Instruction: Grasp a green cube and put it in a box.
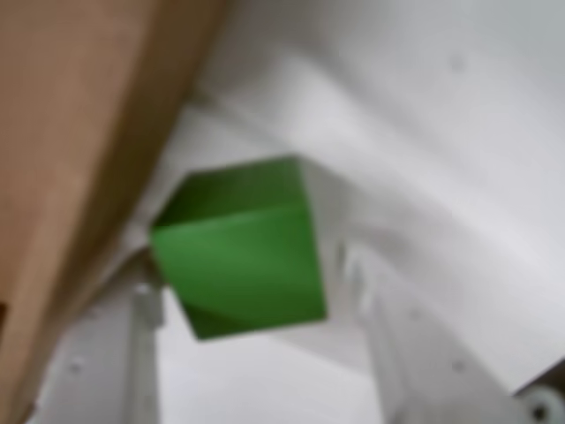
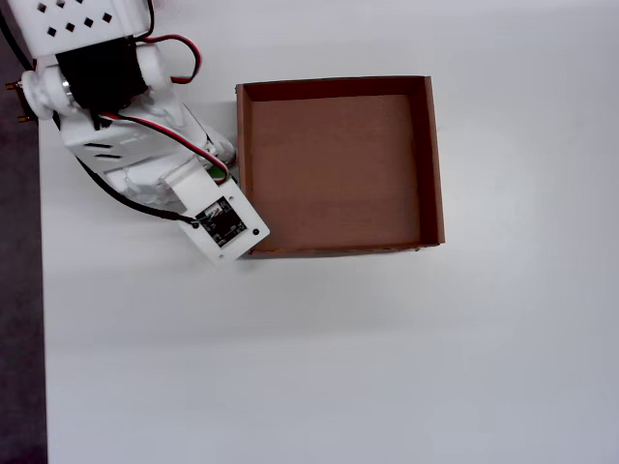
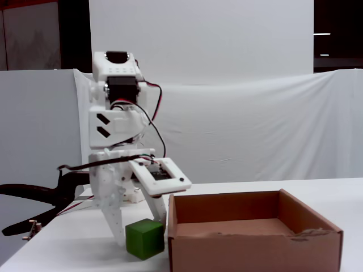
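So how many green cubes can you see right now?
1. The green cube sits between the pincer fingers, just outside the box wall on the fixed view's left. The box floor looks empty overhead; the arm could hide others.

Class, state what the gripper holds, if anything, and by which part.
The gripper holds nothing yet; the green cube rests on the table between its part-open fingers.
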You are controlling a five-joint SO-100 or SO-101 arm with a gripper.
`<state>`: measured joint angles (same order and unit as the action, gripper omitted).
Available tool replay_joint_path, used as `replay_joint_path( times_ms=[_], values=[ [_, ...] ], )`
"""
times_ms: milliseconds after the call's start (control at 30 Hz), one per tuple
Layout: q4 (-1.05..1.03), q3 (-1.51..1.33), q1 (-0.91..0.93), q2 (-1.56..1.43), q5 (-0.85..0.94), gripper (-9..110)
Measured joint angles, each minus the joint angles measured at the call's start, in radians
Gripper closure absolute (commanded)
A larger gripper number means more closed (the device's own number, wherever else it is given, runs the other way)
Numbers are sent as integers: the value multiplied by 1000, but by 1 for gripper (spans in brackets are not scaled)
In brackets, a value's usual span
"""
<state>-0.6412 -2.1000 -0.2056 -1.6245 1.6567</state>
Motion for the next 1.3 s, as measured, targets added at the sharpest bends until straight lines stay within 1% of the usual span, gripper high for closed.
replay_joint_path(
  times_ms=[1300],
  values=[
    [9,-11,0,-2,-3,86]
  ],
)
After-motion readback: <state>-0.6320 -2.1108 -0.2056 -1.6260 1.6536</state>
